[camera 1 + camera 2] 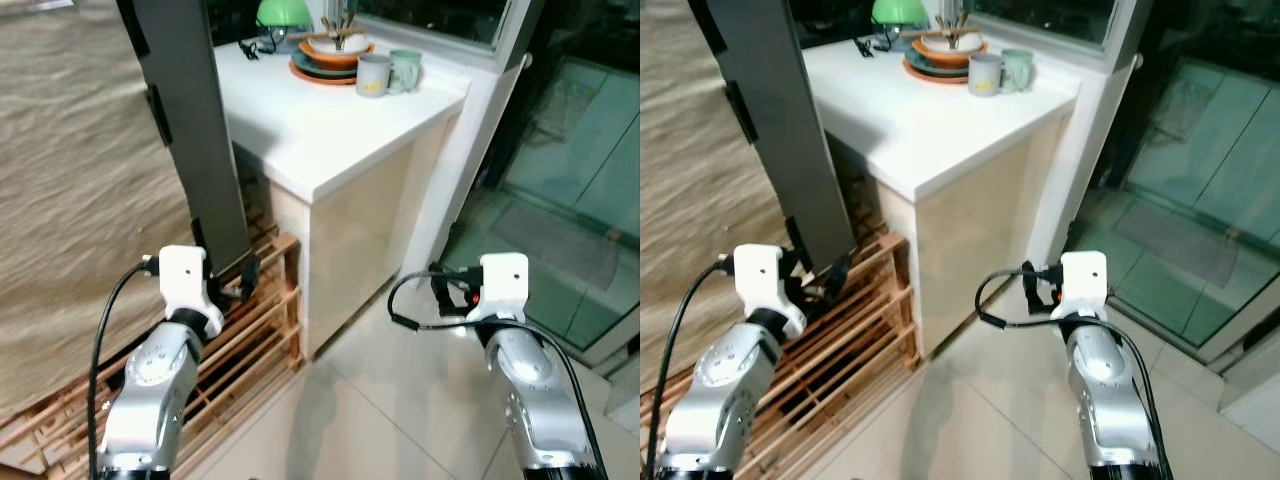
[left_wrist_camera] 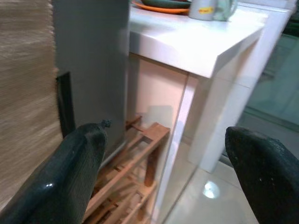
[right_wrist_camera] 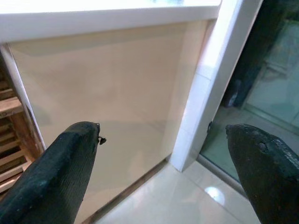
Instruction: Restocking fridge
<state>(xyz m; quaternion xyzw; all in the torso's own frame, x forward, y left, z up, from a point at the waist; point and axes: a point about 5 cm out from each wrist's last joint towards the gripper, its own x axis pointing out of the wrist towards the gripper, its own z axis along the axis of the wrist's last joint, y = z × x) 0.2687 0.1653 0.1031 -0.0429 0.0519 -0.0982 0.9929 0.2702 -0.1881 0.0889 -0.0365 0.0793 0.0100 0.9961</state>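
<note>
A tall dark grey panel [image 1: 190, 130], which looks like the fridge's side or door, stands at the left against a white counter [image 1: 330, 130]. It rests on a wooden slatted pallet [image 1: 250, 340]. My left gripper [image 1: 240, 280] is held low beside the foot of this panel, open and holding nothing; the left wrist view shows its gripper [image 2: 166, 135] facing the panel [image 2: 88, 60] and the counter's corner. My right gripper [image 1: 445, 290] hovers over the tiled floor in front of the counter's cream side wall [image 3: 107, 93]; the right wrist view shows that gripper [image 3: 163, 133] open and holding nothing.
On the counter's far end sit stacked plates and a bowl [image 1: 333, 55], two mugs [image 1: 388, 72] and a green object [image 1: 283, 12]. A beige curtain [image 1: 70, 200] hangs at the left. A glass door [image 1: 580, 180] is at the right. Pale tiled floor [image 1: 370, 420] lies ahead.
</note>
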